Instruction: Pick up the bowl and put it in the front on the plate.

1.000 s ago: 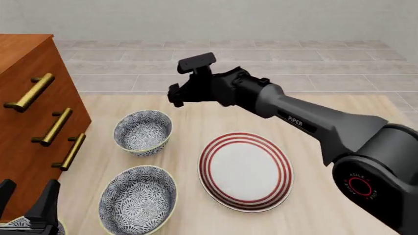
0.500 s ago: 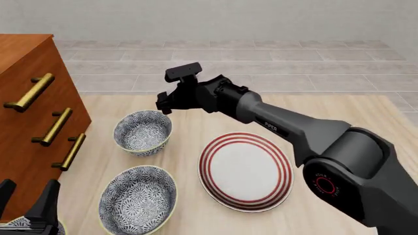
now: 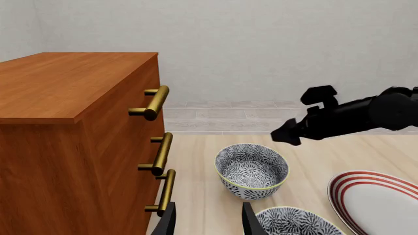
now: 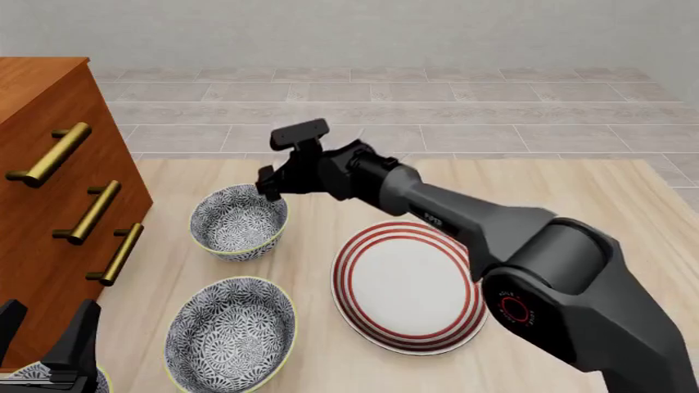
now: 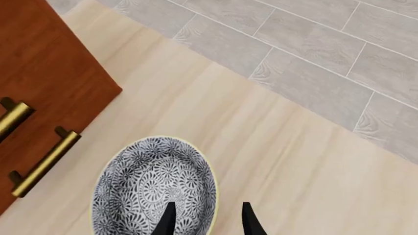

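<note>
Ceramic-looking, likely rigid, slick and chippable: pinch bowl (image 4: 239,221), centre left of front view, across its thin rim wall, right gripper (image 5: 207,221) parted, empty, poised above that rim.

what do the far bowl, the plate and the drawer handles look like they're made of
Bowl: looks like glazed ceramic, with a dense blue-grey print and a thin cream rim. Plate: likely glazed ceramic too, smooth white with red rings. Drawer handles: brass-coloured metal by their golden sheen. Being renders, all three are guesses.

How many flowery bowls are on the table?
2 whole ones: one far bowl under the right gripper, one nearer bowl left of the plate. A similar patterned edge peeks in bottom-left.
</note>
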### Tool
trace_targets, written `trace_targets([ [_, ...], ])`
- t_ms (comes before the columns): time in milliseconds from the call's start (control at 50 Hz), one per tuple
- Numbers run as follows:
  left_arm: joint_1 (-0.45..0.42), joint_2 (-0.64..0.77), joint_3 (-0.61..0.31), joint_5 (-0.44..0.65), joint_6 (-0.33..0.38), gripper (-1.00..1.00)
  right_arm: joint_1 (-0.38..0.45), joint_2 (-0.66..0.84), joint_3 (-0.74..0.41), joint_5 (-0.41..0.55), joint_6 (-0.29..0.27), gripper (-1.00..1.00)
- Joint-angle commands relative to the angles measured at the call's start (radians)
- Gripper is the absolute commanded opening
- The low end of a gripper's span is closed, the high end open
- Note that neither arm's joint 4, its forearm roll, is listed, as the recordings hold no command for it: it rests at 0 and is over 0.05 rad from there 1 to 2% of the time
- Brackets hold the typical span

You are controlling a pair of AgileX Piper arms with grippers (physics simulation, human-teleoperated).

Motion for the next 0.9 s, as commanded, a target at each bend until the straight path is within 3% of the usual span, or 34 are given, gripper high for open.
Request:
trace_targets([
  [20,0.000,0.000,0.000,0.000,0.000,1.00,-0.001,0.046,-0.032,-0.004,0.010,1.00],
  [900,0.000,0.000,0.000,0.000,0.000,1.00,0.001,0.179,-0.150,0.016,0.026,1.00],
])
